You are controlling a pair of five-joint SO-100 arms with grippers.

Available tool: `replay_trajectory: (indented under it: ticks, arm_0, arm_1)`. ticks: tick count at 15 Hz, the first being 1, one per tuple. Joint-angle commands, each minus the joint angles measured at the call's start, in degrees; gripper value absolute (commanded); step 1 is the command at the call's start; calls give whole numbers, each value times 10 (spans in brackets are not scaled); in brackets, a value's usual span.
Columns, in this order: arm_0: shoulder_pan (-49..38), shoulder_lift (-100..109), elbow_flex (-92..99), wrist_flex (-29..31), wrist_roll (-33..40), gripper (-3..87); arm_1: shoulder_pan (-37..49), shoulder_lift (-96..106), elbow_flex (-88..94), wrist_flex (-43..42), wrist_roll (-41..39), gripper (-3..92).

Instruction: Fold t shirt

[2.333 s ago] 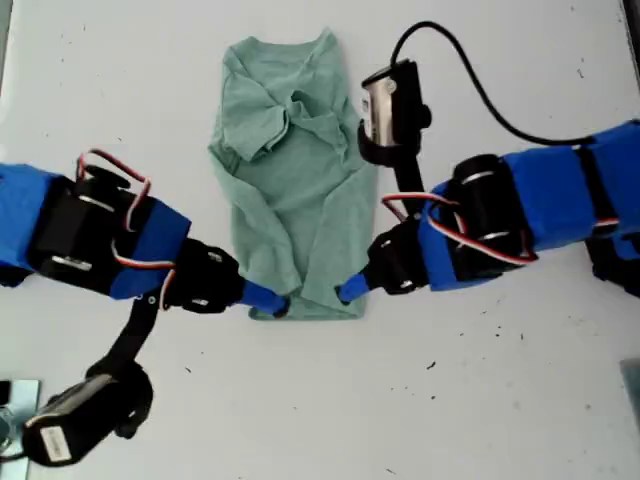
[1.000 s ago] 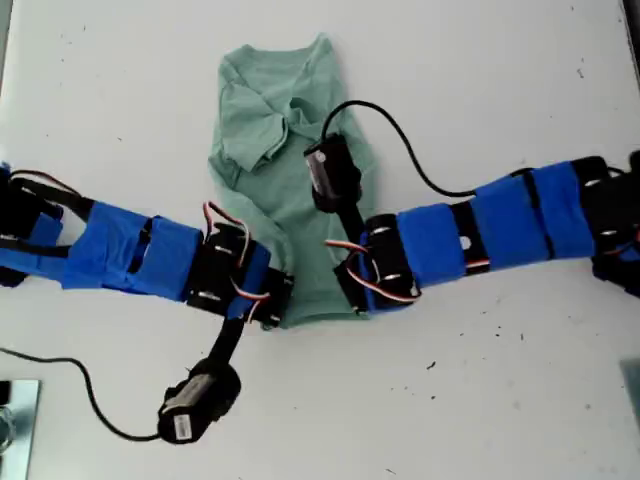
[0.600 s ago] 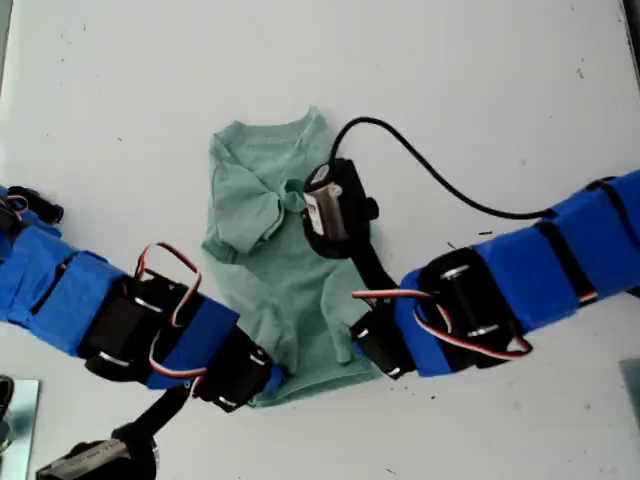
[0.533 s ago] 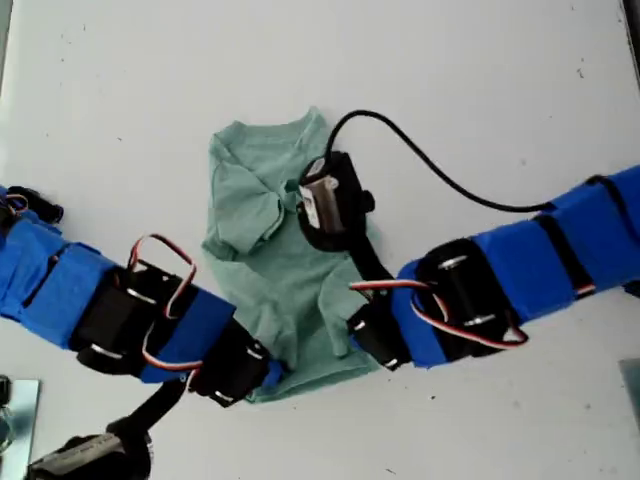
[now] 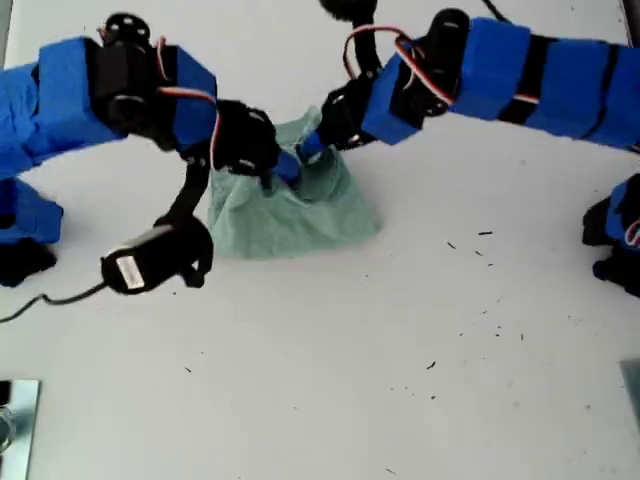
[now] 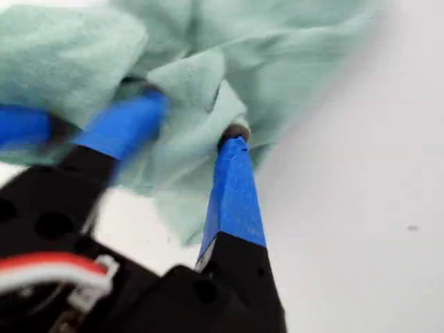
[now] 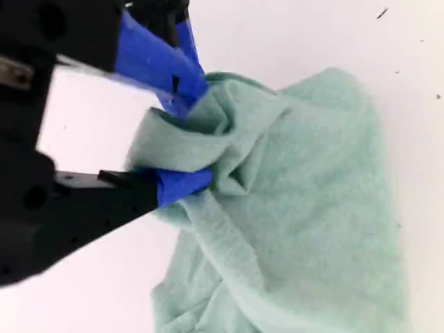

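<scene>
The t shirt (image 5: pixel 300 215) is lying bunched near the top middle of the white table (image 5: pixel 400 350) in the exterior view, with its upper part being lifted off the surface and its lower edge resting on it. Wide bare tabletop is lying open below it and toward the exterior view's right. Toward the top, two blue-taped arms are crowding in, one from each side of the exterior view, their tips meeting at the cloth; the wrist views are not showing me which arm is which.

My first gripper (image 6: pixel 195 119) is pinching a fold of the fabric, jaws nearly closed with cloth filling the gap. My second gripper (image 7: pixel 200 135) is clamping a thicker gathered bundle, its jaws parted only as far as that bundle is holding them.

The shirt is showing pale sage green, soft, plain and heavily wrinkled, crumpled into a rough mound with no sleeve or collar clearly readable.

The table is looking matte white, with small dark specks (image 5: pixel 485 233) scattered on it. A wrist camera (image 5: pixel 155 260) is hanging below the arm on the exterior view's left, and a black cable (image 5: pixel 40 300) is trailing from it to that edge.
</scene>
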Motion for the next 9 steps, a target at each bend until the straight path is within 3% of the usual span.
replay_trajectory:
  ticks: [1,3,4,6,9]
  arm_0:
    - [-41,120,25,27,-37,235]
    - [-88,279,126,12,-63,206]
    - [-109,380,224,-37,-53,204]
    - [-119,537,414,-89,-54,195]
    - [-4,782,707,-230,-106,146]
  arm_1:
    - [33,69,-4,-12,27,285]
    - [42,205,155,-140,-3,260]
    - [50,277,237,-185,-5,241]
    - [71,456,422,-216,16,218]
    - [76,908,805,-207,42,218]
